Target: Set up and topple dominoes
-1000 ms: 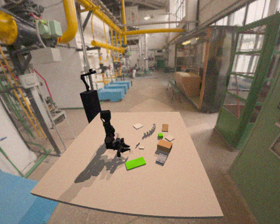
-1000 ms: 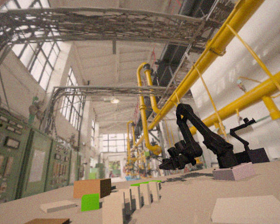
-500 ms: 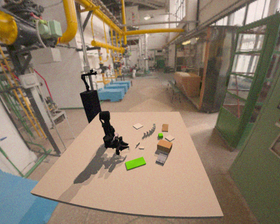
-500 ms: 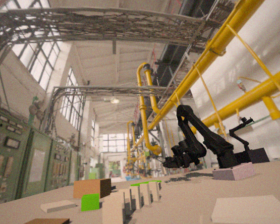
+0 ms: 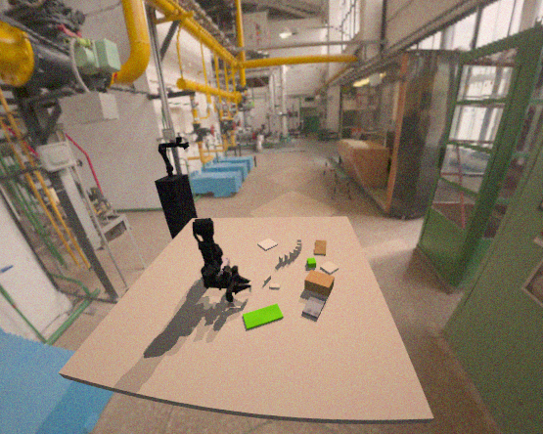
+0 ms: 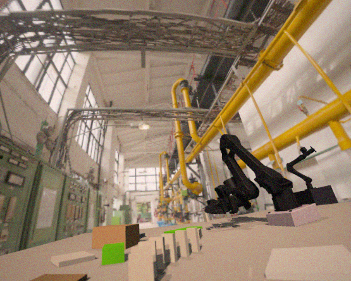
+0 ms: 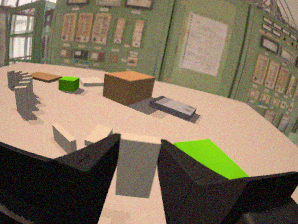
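My gripper (image 5: 248,285) (image 6: 207,209) is shut on a pale domino (image 7: 137,172), which hangs between the fingertips above the table. The curved row of standing dominoes (image 5: 290,256) (image 6: 183,243) (image 7: 23,97) is beyond the gripper, at the left in the wrist view. Between the gripper and the row, a thin domino (image 5: 267,281) (image 7: 64,138) appears to rest on its long edge. Another pale domino (image 5: 274,286) (image 7: 100,134) lies flat beside it, partly hidden by a finger in the wrist view. The held domino is not clearly visible in the top and exterior views.
A green slab (image 5: 262,317) (image 7: 212,157) lies near the gripper. A brown box (image 5: 319,282) (image 7: 127,88), grey slab (image 5: 314,307) (image 7: 175,107) and green cube (image 5: 311,263) (image 6: 113,254) sit right of the row. Pale slabs (image 5: 267,243) flank it. A pink block (image 6: 293,216) is near the arm's base.
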Controlling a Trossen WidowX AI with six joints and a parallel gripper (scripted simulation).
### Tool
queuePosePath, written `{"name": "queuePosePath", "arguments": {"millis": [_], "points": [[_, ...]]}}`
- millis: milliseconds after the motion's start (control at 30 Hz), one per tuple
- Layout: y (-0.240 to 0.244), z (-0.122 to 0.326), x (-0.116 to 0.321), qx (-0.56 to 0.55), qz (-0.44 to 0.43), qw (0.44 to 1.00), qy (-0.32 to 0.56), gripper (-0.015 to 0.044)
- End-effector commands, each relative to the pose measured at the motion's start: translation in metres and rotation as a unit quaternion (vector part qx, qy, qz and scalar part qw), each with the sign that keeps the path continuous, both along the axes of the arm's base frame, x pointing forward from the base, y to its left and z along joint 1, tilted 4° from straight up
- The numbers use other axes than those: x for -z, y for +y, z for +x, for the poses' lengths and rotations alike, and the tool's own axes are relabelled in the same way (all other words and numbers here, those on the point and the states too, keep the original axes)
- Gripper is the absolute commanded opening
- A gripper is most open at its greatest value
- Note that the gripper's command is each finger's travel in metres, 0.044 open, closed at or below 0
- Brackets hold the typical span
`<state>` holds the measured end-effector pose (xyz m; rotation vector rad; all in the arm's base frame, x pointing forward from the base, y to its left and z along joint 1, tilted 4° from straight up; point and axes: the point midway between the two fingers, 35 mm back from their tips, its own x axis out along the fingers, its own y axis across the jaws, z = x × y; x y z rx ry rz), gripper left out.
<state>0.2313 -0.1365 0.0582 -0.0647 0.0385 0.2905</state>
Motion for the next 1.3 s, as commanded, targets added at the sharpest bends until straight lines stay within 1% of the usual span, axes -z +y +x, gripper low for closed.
{"name": "queuePosePath", "arguments": {"millis": [0,200,567,967,1000,1133,1267], "points": [[-0.001,0.004,0.012,-0.003,-0.008,1.0,0.004,0.0107],[0.002,0.008,0.028,-0.007,-0.01,1.0,0.012,0.0107],[0.002,0.008,0.029,-0.007,-0.01,1.0,0.012,0.0107],[0.002,0.008,0.029,-0.007,-0.01,1.0,0.012,0.0422],[0.002,0.008,0.029,-0.007,-0.01,1.0,0.012,0.044],[0.001,0.008,0.025,-0.007,-0.01,1.0,0.012,0.044],[-0.001,0.008,0.003,-0.007,-0.008,1.0,0.012,0.044]]}}
